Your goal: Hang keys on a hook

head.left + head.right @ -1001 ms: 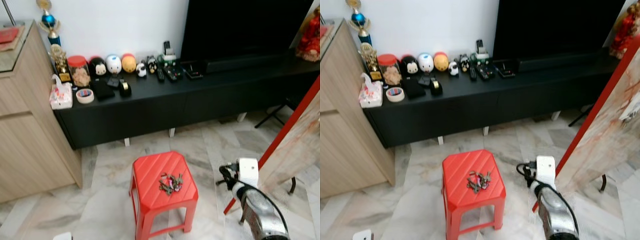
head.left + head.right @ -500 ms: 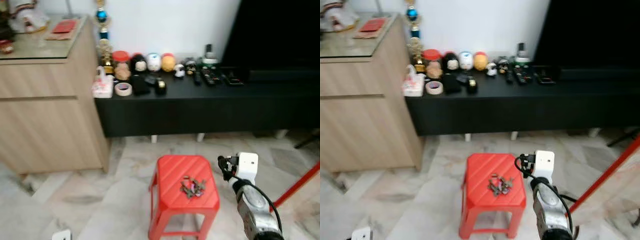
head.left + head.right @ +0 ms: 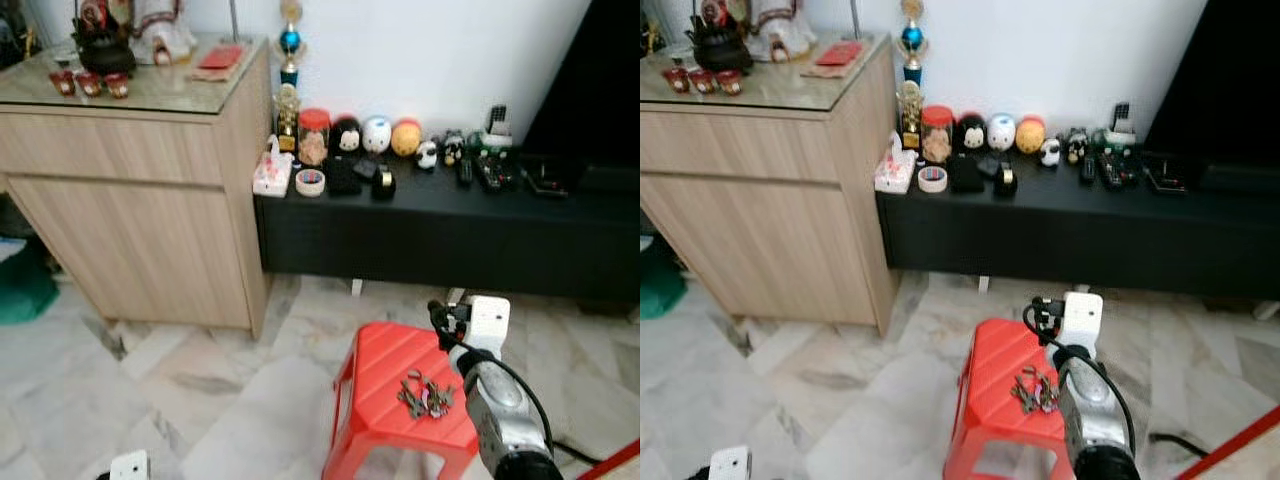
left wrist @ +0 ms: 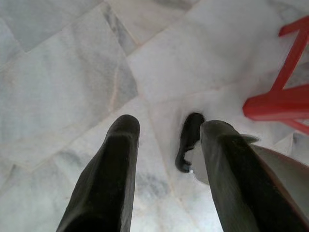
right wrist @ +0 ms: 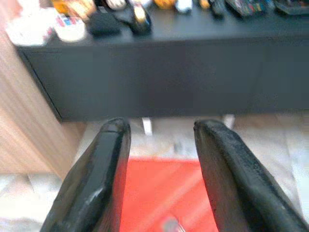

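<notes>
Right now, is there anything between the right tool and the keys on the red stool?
Nothing visible is in the way. The keys lie loose on the red stool, and the right tool, fingers apart, is above the stool with only open air between them.

Metal keys [image 3: 427, 397] lie on a glossy red plastic stool [image 3: 385, 358]; polished marble floor [image 3: 190, 370], matt wooden cabinet [image 3: 130, 240].

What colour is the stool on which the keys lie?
The stool under the keys is bright red; the left eye view shows it best.
</notes>
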### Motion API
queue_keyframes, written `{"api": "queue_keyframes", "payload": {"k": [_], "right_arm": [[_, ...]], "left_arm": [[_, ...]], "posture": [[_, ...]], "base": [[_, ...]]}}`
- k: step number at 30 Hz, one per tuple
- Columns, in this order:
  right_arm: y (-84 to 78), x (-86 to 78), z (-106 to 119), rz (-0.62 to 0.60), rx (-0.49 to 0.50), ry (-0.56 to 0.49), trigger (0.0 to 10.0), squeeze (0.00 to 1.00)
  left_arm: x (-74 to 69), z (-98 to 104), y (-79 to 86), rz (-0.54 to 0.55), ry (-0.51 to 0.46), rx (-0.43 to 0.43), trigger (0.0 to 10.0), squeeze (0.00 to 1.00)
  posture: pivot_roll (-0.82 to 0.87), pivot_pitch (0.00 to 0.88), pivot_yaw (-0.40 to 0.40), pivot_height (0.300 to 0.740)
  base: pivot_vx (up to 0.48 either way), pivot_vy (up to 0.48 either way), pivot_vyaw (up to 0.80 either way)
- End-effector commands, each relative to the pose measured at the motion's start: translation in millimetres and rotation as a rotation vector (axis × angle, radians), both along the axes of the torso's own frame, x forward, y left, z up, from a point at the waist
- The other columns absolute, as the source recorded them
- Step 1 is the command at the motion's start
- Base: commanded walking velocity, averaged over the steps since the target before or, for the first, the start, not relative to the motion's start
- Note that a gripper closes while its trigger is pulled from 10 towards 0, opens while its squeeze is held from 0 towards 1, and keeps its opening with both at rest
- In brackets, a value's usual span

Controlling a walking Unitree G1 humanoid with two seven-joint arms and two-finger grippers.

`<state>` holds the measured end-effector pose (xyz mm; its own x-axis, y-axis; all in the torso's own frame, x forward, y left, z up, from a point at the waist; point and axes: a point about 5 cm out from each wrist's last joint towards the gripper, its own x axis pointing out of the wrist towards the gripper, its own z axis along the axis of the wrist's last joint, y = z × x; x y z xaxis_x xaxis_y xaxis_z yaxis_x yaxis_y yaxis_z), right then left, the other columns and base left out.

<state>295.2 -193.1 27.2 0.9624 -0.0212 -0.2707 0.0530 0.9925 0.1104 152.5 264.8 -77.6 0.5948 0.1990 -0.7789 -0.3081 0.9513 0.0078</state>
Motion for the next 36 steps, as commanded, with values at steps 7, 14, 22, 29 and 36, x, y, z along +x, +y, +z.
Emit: {"api": "queue_keyframes", "payload": {"k": [7, 14, 22, 29, 36], "right_arm": [[-1.4, 1.0, 0, -0.006, 0.011, -0.001, 10.0, 0.0], [0.3, -1.9, -4, 0.015, -0.002, 0.012, 10.0, 0.0], [0.9, -1.3, -4, 0.008, 0.014, 0.009, 10.0, 0.0], [4.5, -0.6, -4, 0.011, 0.011, 0.007, 10.0, 0.0], [2.9, -0.2, -3, -0.016, 0.013, 0.005, 10.0, 0.0]], "left_arm": [[-6.0, -1, 3.4, -0.023, 0.028, 0.002, 10.0, 0.0], [-8.9, -5, -3.6, -0.03, 0.032, -0.008, 10.0, 0.0], [-9.2, -7, -11.4, -0.037, 0.034, -0.016, 10.0, 0.0], [-10.8, -5, -3.1, -0.029, 0.027, -0.011, 10.0, 0.0], [-13.3, -4, 1.9, -0.025, 0.026, -0.009, 10.0, 0.0]], "posture": [[0.06, 0.0, -0.059, 0.74], [0.05, 0.0, -0.059, 0.74], [0.05, 0.0, -0.06, 0.74], [0.06, 0.0, -0.063, 0.74], [0.06, 0.0, -0.065, 0.74]], "base": [[0.0, 0.0, 0.0], [0.0, 0.0, 0.0], [0.186, 0.0, 0.37], [0.249, 0.0, 0.0], [0.251, 0.0, 0.0]]}}
